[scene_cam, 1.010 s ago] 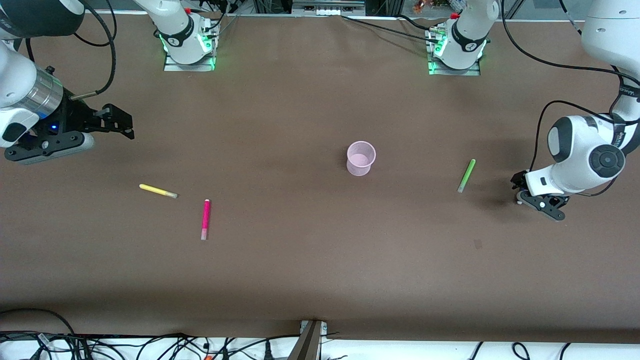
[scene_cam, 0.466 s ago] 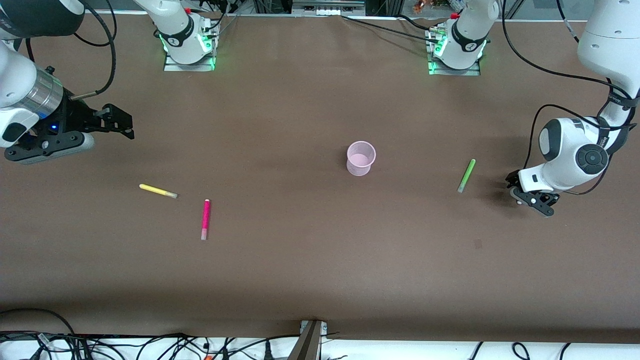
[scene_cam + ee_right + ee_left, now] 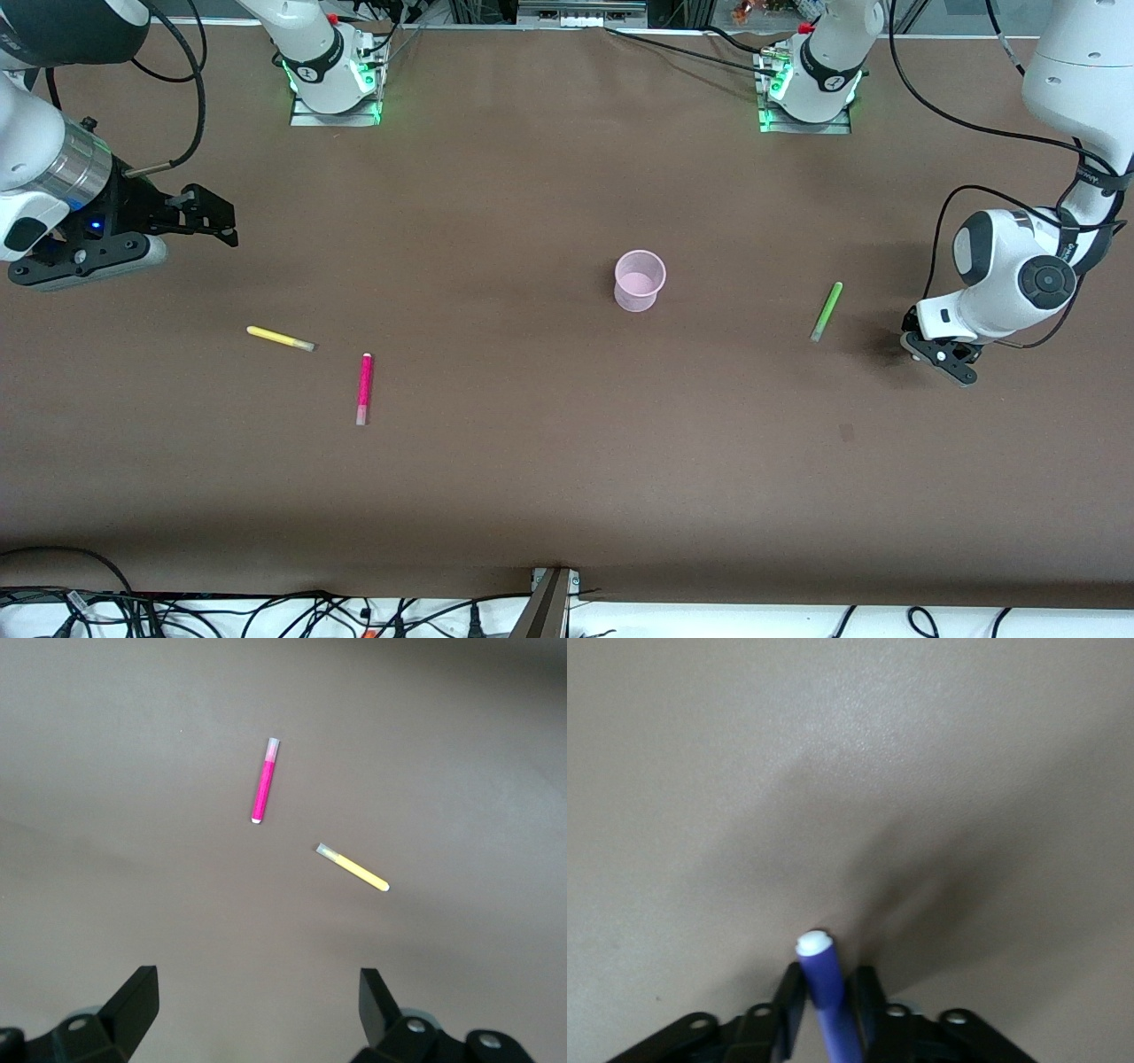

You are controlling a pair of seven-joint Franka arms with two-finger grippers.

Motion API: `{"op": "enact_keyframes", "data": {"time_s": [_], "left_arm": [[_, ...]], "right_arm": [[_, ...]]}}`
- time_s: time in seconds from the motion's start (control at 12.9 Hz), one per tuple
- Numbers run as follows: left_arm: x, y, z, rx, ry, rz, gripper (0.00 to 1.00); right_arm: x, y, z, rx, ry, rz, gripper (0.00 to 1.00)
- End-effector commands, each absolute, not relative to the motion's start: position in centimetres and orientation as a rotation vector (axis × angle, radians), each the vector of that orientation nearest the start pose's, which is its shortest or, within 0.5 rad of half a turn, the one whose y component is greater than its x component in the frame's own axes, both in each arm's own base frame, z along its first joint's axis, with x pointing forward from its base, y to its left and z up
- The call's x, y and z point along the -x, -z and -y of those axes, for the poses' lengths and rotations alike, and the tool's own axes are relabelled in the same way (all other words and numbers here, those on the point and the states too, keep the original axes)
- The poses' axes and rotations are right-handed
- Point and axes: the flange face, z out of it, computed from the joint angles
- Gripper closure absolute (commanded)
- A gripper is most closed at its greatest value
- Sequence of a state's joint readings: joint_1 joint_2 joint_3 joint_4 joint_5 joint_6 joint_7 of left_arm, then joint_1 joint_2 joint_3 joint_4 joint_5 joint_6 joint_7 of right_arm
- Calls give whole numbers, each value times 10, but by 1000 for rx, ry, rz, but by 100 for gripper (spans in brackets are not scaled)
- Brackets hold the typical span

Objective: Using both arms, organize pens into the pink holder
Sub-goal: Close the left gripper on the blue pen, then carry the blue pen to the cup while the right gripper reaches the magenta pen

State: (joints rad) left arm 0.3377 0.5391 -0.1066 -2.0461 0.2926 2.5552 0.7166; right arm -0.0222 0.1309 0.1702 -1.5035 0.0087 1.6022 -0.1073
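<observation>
- Pink, translucent plastic: your pink holder (image 3: pixel 640 279) stands upright near the middle of the brown table (image 3: pixel 532 461), with no pen showing in it.
- Light green pen (image 3: pixel 827 311) lies flat toward the left arm's end of the table, well apart from the holder.
- Your left gripper (image 3: pixel 941 354) sits low at the table, just beside that green pen at the left arm's end. In the left wrist view its fingers (image 3: pixel 788 1005) are closing around the dark purple pen (image 3: pixel 826 992), pale tip pointing away from the wrist camera.
- Magenta-pink pen (image 3: pixel 363 388) and yellow pen (image 3: pixel 280 338) lie flat toward the right arm's end, near each other but apart; the magenta one is nearer the front camera.
- Your right gripper (image 3: pixel 213 219) waits above the table at the right arm's end. Its fingers (image 3: pixel 133 1001) are spread wide and hold nothing, with both of those pens in its wrist view.
</observation>
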Motion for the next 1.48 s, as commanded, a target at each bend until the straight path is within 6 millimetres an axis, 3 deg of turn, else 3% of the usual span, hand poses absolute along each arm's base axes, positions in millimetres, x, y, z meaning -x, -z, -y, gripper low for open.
{"op": "enact_keyframes", "data": {"time_s": [0.0,0.16,0.31,0.47,0.7,0.85,1.01,1.17,1.4], "left_arm": [[-578,-174,-129,2845,-95,-1122,100],[-581,-184,-122,2841,-109,-1137,100],[-601,-221,-99,2830,-174,-1186,100],[-630,-268,-83,2852,-221,-1178,100],[-638,-299,-63,3106,-264,-1087,100],[-640,-317,-25,3242,-218,-1103,100],[-639,-323,22,3386,-173,-1148,100],[-635,-333,78,3541,-143,-1194,100],[-628,-347,141,3673,-112,-1263,100]], "right_arm": [[-587,-588,-96,3068,-37,420,0],[-590,-586,-110,3077,3,448,0],[-594,-581,-108,3073,-2,440,0],[-604,-555,-106,3079,-69,441,0],[-614,-518,-105,3083,-172,461,0],[-622,-496,-105,3100,-219,467,0],[-626,-477,-103,3088,-274,477,0],[-630,-465,-103,3081,-300,453,0],[-630,-460,-97,3087,-322,442,0]]}}
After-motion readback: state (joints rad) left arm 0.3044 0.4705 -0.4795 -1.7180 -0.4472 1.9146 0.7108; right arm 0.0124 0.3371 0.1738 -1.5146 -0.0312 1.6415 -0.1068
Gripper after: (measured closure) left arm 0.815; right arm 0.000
